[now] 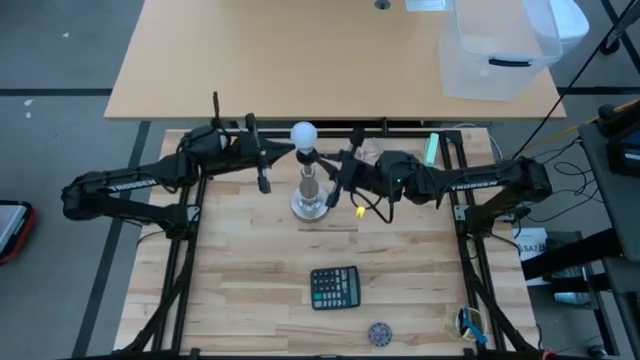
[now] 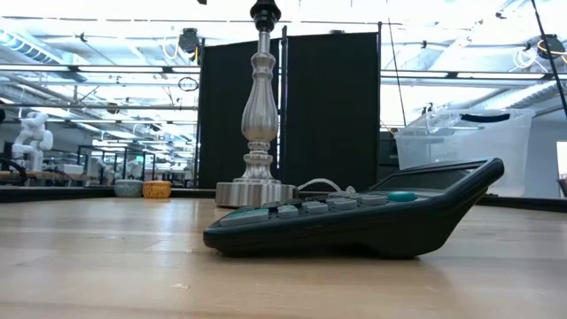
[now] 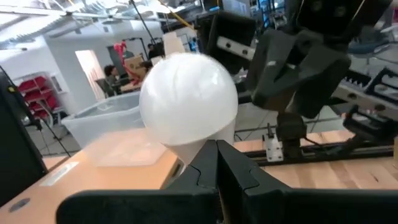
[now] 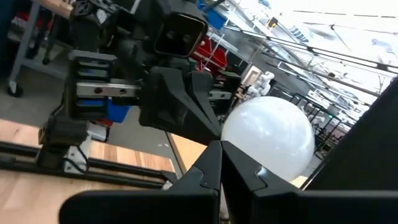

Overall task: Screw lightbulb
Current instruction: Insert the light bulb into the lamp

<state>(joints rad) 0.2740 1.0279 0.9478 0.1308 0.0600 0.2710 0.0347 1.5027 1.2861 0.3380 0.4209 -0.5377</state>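
Looking down in the high view, you see the lightbulb (image 1: 304, 134) atop the metal stand (image 1: 311, 196), at twelve o'clock from the calculator (image 1: 334, 287). Left gripper (image 1: 284, 152) sits at its nine o'clock, right gripper (image 1: 333, 160) at three, both fully closed, holding nothing. Low view: the stand and calculator show. Wrist views: closed fingertips (image 3: 217, 163) sit right by the globe. Risk, I judge: a nudge could tip the stand or cross-thread the bulb.
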